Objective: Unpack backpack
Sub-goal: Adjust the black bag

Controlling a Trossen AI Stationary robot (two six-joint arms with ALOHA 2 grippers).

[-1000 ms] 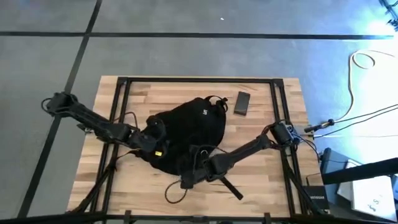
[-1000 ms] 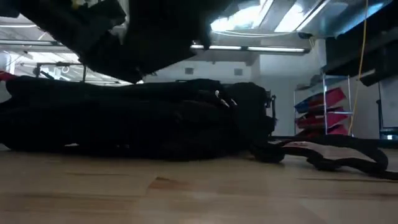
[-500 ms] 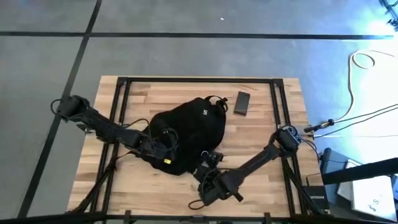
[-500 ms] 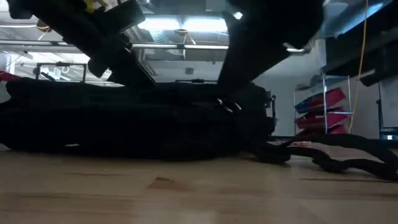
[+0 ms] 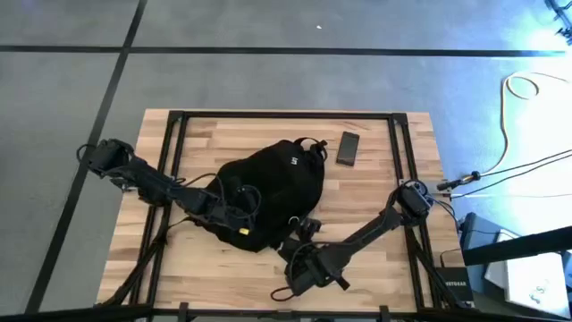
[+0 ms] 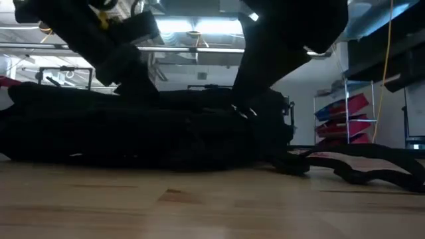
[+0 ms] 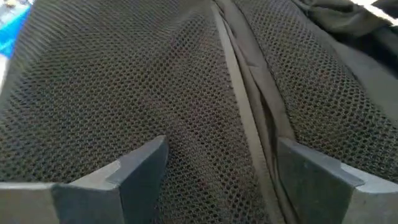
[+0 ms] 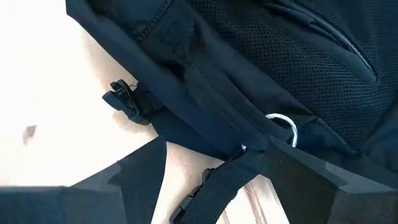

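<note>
Backpack lies flat mid-counter, still closed as far as can be seen, w/ only a small dark flat item lying out just beyond its far right corner, so unpacking looks barely begun. Left gripper sits over the pack's near-left mesh panel, jaws spread wide, holding nothing; right gripper is at the near edge by the straps, jaws also open and empty. Vs 1 s ago, left arm has pushed further right onto the pack, and right arm has stayed practically where it was.
</note>
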